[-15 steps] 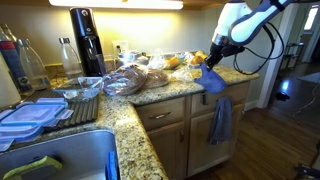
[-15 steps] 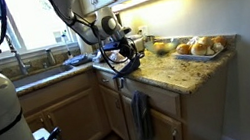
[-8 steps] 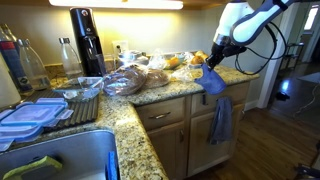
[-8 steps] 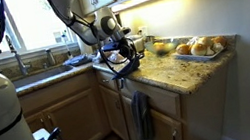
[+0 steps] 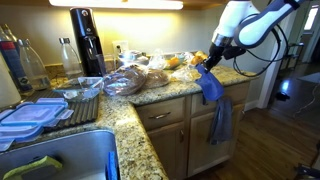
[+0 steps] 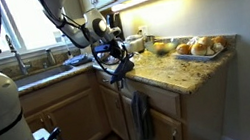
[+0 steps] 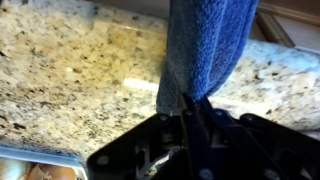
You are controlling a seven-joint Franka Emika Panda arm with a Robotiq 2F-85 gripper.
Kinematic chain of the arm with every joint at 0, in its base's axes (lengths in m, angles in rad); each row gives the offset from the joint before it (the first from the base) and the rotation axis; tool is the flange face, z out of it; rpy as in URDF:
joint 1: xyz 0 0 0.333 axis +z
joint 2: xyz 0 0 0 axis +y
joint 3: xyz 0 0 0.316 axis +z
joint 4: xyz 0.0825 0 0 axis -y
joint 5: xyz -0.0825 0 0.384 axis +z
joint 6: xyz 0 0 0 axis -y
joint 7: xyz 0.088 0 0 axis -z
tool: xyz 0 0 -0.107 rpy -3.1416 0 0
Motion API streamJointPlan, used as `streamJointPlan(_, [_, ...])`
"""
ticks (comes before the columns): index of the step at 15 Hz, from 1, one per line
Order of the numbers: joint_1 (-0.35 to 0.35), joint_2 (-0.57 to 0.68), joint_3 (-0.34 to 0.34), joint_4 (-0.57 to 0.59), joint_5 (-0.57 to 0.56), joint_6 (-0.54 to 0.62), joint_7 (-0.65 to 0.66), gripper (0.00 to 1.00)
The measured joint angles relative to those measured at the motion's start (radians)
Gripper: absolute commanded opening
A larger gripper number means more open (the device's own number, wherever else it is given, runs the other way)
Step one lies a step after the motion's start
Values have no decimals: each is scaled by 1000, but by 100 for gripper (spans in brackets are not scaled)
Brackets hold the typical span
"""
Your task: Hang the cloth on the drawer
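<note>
since i have swung slightly out past the counter (image 5: pixel 170 93) edge, the cloth (image 5: pixel 210 86) now dangles free below my gripper (image 5: pixel 211 66), jaws clenched on its top fold. it hangs at about two o'clock from the drawer (image 5: pixel 160 113), seemingly clear of the granite, though the view is dim. the lift looks done and the draping is not.

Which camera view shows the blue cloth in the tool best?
An exterior view: the cloth hangs whole, bright blue, from the tool. The wrist view shows only a close strip of it; in an exterior view it is small and dark.
</note>
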Motion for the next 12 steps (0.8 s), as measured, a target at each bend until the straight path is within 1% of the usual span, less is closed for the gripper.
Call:
streamJointPlan(3, [30, -74, 26, -100, -31, 48, 46, 6])
streamJointPlan(8, [48, -198, 73, -243, -32, 71, 73, 6])
streamJointPlan(12, [50, -224, 83, -307, -21, 73, 82, 6])
